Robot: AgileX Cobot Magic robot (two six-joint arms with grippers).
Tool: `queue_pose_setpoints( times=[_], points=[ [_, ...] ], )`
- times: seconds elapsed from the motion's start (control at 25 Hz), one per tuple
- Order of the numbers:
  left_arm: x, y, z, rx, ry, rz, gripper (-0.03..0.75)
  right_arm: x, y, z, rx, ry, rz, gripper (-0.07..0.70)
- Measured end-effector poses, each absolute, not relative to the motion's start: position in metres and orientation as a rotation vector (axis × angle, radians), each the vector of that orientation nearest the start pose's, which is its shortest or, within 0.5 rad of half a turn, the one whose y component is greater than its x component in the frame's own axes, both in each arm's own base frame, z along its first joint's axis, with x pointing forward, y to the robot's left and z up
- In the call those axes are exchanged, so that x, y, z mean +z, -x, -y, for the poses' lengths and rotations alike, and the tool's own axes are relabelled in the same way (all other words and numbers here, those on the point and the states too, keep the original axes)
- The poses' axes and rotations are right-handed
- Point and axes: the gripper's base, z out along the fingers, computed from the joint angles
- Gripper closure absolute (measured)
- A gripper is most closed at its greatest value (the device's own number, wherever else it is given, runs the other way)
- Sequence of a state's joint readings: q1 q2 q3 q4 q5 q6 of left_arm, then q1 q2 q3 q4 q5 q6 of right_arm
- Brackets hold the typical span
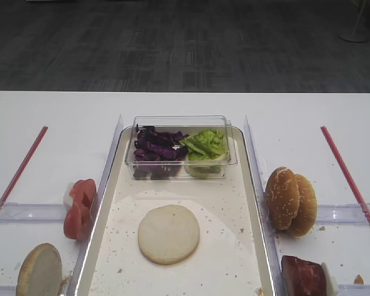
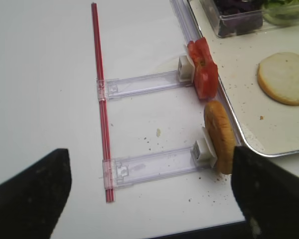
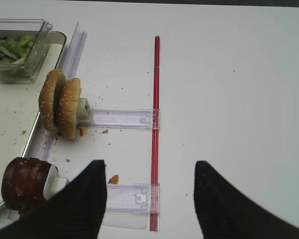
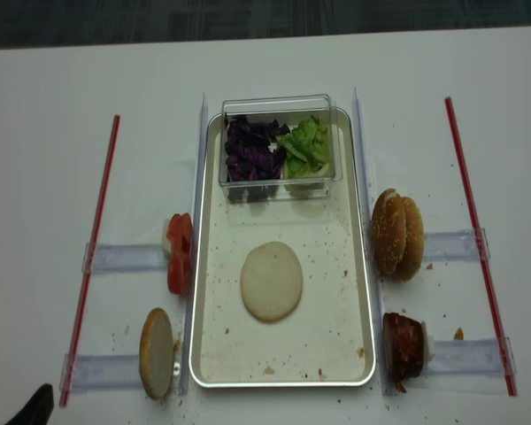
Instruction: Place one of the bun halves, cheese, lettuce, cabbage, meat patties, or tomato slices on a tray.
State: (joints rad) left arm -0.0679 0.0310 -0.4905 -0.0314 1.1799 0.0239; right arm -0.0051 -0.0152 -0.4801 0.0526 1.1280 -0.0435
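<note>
A pale flat bun half (image 1: 168,234) lies in the middle of the silver tray (image 1: 225,203). Another bun half (image 2: 220,135) stands on edge in a holder left of the tray, with tomato slices (image 2: 203,67) behind it. Purple cabbage (image 1: 155,148) and green lettuce (image 1: 205,145) fill a clear tub at the tray's far end. Meat patties (image 3: 24,185) stand right of the tray. No cheese shows. My left gripper (image 2: 149,184) hangs open over the table left of the standing bun half. My right gripper (image 3: 149,172) is open and empty beside the patties.
Two sesame buns (image 3: 60,103) stand on edge in a holder right of the tray. Red rods (image 4: 92,252) (image 4: 478,239) with clear plastic rails (image 2: 144,83) run along both sides. Clear dividers flank the tray. Crumbs speckle its lining.
</note>
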Motion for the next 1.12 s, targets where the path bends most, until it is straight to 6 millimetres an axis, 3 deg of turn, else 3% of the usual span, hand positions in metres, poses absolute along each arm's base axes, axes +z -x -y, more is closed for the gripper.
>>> queue_pose_setpoints(
  times=[0.8, 1.12],
  points=[
    [0.2656, 0.0053, 0.0023, -0.067, -0.097, -2.202, 0.118, 0.2664, 0.0079, -0.0044, 0.035, 0.045, -2.115, 0.206],
    [0.2656, 0.0051, 0.0027, -0.025, -0.01, -2.203, 0.118, 0.2664, 0.0079, -0.0044, 0.036, 0.043, -2.115, 0.206]
  ],
)
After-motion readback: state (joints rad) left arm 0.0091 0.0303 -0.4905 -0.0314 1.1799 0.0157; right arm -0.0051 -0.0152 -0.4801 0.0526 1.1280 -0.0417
